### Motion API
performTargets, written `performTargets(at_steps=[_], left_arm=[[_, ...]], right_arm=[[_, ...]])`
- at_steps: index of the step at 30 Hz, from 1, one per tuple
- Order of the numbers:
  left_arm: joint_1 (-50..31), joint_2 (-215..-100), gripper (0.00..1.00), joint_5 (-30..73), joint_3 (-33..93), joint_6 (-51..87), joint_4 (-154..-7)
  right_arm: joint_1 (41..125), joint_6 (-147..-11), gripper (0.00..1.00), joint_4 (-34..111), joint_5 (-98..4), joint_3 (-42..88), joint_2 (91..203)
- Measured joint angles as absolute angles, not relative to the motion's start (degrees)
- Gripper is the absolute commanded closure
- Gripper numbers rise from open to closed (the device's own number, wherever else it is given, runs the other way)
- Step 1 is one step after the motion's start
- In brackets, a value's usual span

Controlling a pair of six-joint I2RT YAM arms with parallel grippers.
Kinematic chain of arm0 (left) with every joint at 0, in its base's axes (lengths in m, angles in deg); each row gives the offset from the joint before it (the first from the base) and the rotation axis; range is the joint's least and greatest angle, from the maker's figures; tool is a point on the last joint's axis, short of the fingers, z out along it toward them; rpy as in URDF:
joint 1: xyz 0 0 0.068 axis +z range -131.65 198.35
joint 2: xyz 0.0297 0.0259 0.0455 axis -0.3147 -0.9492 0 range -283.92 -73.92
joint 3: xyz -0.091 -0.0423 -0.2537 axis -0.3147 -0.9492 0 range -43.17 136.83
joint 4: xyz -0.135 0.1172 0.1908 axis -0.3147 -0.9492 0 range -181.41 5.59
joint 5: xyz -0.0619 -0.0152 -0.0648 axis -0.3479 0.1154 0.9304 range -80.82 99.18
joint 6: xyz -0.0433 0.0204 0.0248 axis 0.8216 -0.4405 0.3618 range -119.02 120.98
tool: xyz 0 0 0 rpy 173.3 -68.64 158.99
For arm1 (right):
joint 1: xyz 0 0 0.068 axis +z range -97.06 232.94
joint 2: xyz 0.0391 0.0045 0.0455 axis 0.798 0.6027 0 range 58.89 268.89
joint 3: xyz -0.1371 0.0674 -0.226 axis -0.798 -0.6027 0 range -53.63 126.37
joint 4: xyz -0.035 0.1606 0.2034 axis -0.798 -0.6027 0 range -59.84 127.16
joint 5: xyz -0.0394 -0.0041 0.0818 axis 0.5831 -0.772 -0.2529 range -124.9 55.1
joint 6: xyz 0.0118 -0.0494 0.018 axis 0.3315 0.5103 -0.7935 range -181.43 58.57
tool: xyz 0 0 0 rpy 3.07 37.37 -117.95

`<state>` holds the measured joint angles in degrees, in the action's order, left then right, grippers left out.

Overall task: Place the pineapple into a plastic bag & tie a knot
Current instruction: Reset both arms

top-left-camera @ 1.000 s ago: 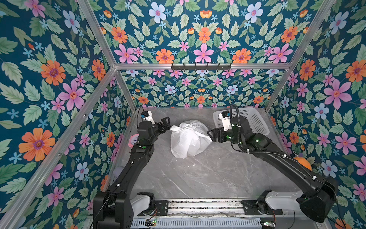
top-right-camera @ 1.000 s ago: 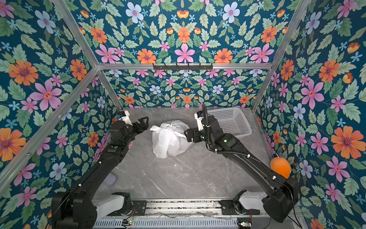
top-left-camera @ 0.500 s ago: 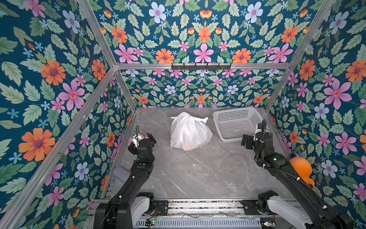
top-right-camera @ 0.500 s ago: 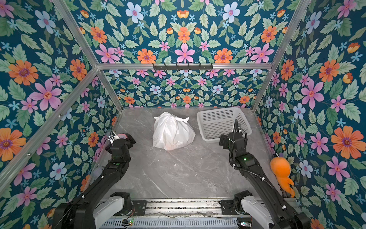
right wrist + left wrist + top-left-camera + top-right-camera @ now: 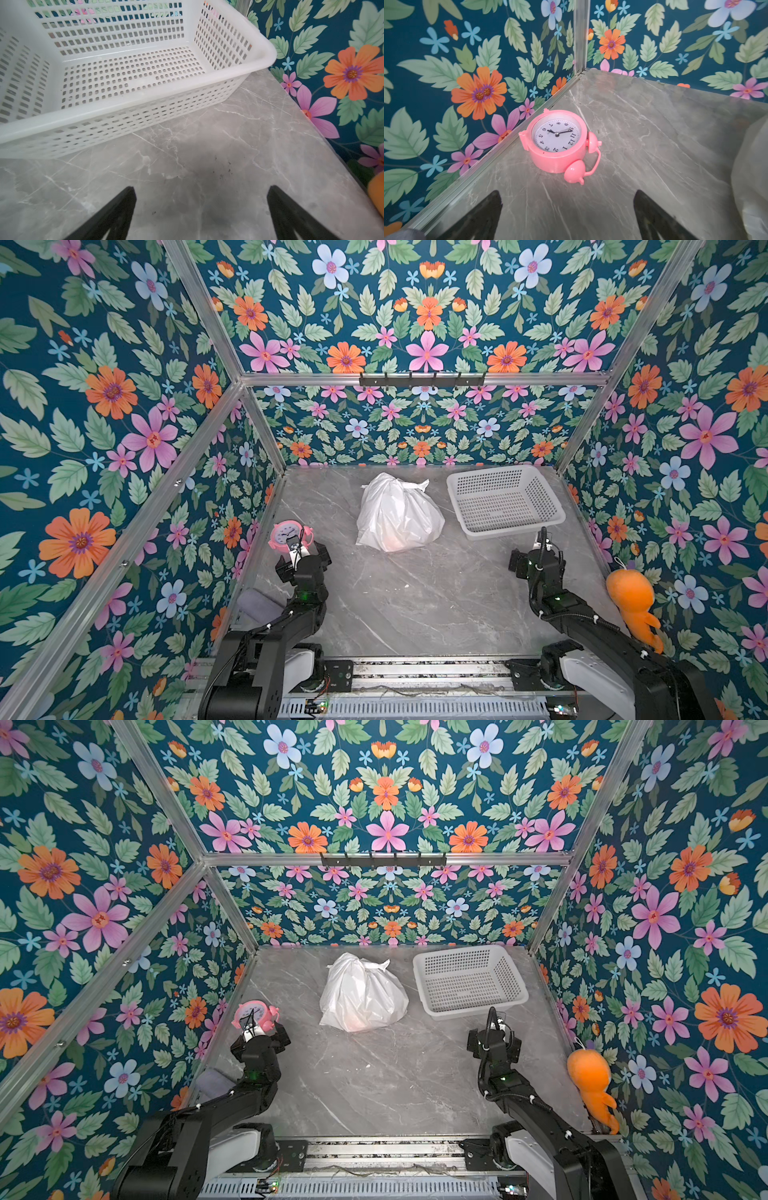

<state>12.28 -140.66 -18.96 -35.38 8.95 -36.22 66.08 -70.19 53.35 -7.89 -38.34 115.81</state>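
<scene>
The plastic bag (image 5: 397, 516) (image 5: 361, 994) is seen lying on the grey marbled table (image 5: 415, 601), toward the back and about midway between the side walls. Its mouth is closed by the knot (image 5: 411, 488) at its far upper end, from which short ends stick out. The bag is bulged by its contents. Only a faint pinkish-orange tint is made out through the plastic near its lower edge, and what it is cannot be told.

Near the bag's right side, but apart from it, a white perforated basket (image 5: 515, 531) (image 5: 133, 102) is set in the back right corner. Its floor is shown bare in the right wrist view.

The right gripper (image 5: 536, 560) (image 5: 201, 188) is held over the table just in front of the basket, jaws spread wide and nothing held. The left gripper (image 5: 303, 558) (image 5: 568, 194) is likewise spread wide and empty, just in front of a pink alarm clock (image 5: 286, 536) (image 5: 558, 141). The clock is laid face up by the left wall. An orange plush toy (image 5: 629, 597) is seen against the right wall.
</scene>
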Motion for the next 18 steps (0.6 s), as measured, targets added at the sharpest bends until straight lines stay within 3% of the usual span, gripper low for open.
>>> performTargets(at_steps=[7, 18], left_arm=[[12.39, -146.94, 0.0, -11.22, -36.01, 5.06, -25.47], [14.79, -162.59, 0.0, -3.84, -29.83, 1.96, -15.52]], right_arm=[[60.88, -66.97, 0.01, 70.81, -13.97, -38.97, 126.98], [55.77, -63.21, 0.01, 86.94, -23.21, -40.0, 136.42]])
